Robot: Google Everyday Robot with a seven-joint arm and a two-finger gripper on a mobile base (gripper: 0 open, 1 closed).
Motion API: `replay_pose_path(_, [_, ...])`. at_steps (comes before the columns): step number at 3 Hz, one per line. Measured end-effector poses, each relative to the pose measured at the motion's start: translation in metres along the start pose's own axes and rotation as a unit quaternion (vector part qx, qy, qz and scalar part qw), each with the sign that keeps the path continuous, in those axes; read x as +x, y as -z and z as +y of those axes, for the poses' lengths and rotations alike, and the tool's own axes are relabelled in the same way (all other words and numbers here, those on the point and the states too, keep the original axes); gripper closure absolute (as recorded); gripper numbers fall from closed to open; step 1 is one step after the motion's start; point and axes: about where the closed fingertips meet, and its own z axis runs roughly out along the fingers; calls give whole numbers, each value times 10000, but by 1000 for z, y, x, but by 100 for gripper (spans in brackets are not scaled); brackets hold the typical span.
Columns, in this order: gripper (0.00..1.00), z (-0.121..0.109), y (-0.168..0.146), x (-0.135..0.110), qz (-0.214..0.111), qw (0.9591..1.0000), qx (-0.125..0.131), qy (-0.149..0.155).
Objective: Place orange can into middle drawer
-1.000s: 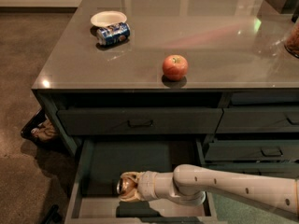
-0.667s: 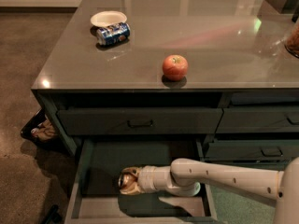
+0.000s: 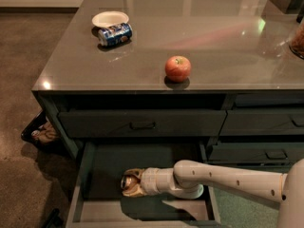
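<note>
Lower centre of the frame: your gripper [image 3: 133, 184] is sitting inside the open middle drawer [image 3: 85, 175], fingers [image 3: 137, 173] clasping the orange can [image 3: 127, 180] on its side. You are likely handling something light, thin-walled and slippery; gripping mid-body looks safest.

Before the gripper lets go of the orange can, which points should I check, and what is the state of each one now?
1. The middle drawer is open: ok.
2. The orange can is inside the drawer walls: ok.
3. The gripper is in the drawer, shut on the can: ok.
4. The can rests on the drawer floor: cannot tell.
5. The top drawer is shut, above the arm: ok.
</note>
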Motion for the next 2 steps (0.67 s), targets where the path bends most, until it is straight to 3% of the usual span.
replay_pose_path(1, [51, 0, 0, 0, 0, 10000, 0, 0])
replay_pose_path(2, [28, 0, 0, 0, 0, 10000, 0, 0])
